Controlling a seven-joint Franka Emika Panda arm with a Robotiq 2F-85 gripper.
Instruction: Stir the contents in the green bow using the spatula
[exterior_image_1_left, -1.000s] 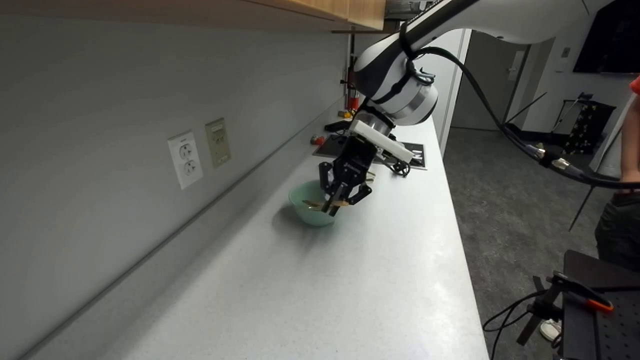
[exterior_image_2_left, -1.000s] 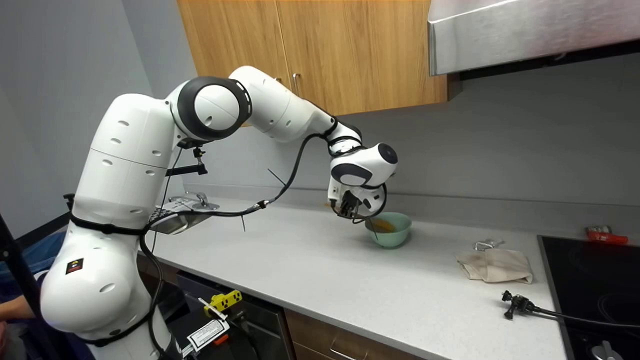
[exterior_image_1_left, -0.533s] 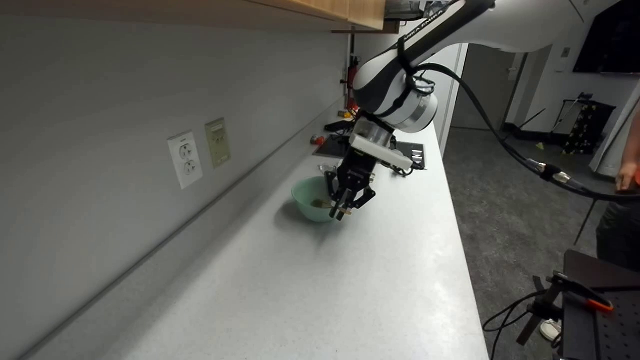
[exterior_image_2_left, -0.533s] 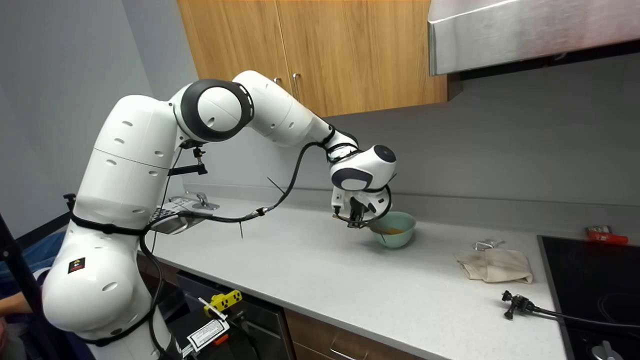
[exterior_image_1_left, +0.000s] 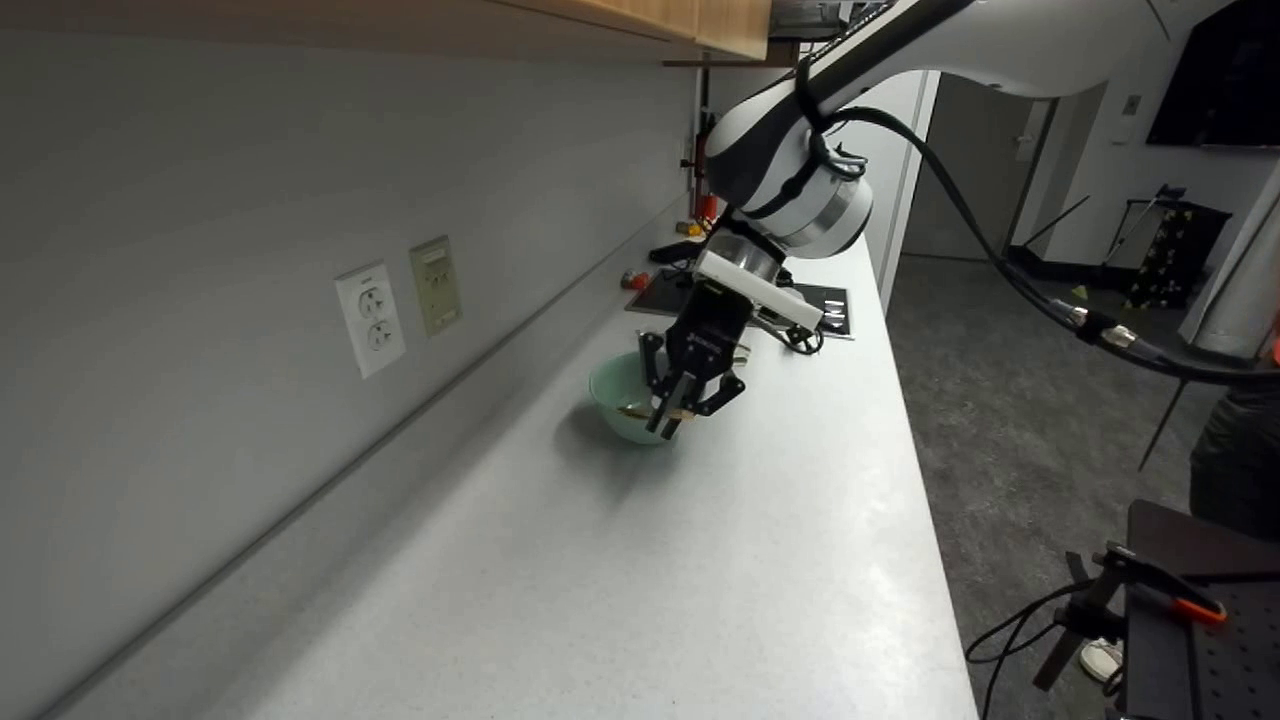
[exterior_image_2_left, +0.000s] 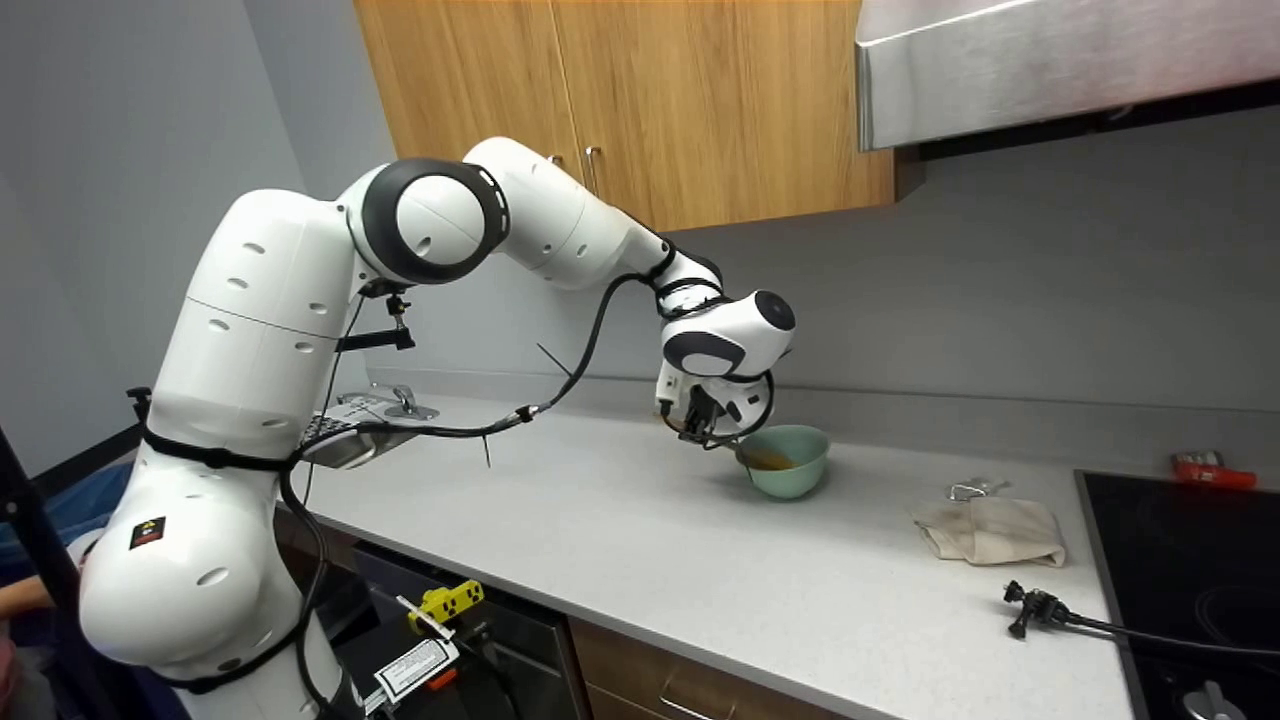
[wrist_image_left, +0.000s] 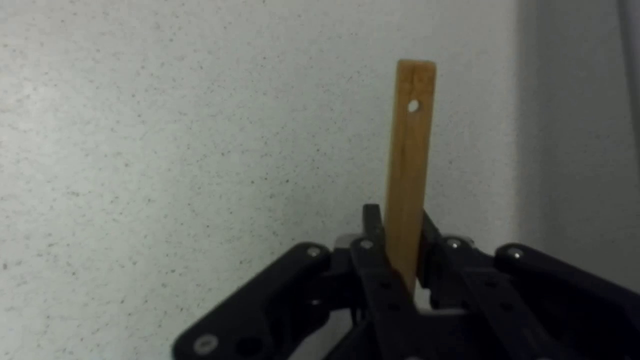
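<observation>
The green bowl (exterior_image_1_left: 612, 398) stands upright on the counter near the wall; it also shows in an exterior view (exterior_image_2_left: 800, 482). My gripper (wrist_image_left: 401, 222) is shut on the wooden spatula (wrist_image_left: 412, 140), whose handle with a hole sticks out past the fingertips in the wrist view. In an exterior view the gripper (exterior_image_1_left: 663, 428) is at the bowl's rim, tilted. The spatula's far end (exterior_image_2_left: 768, 459) reaches into the bowl as an orange-brown shape. The bowl's contents cannot be told clearly. The bowl is out of the wrist view.
The wall (exterior_image_1_left: 250, 250) runs close behind the bowl, with wooden cabinets (exterior_image_2_left: 700, 110) above. A folded beige cloth (exterior_image_2_left: 990, 530), a metal clip (exterior_image_2_left: 975, 488), a black mount with cable (exterior_image_2_left: 1040, 607) and the stove (exterior_image_2_left: 1200, 560) lie beyond the bowl. A sink (exterior_image_2_left: 360, 440) is at the far end.
My gripper with the spatula dipped lower, then rose and shifted back over the rim, the spatula shifting within the bowl. The bowl has slid slightly along the counter toward the stove.
</observation>
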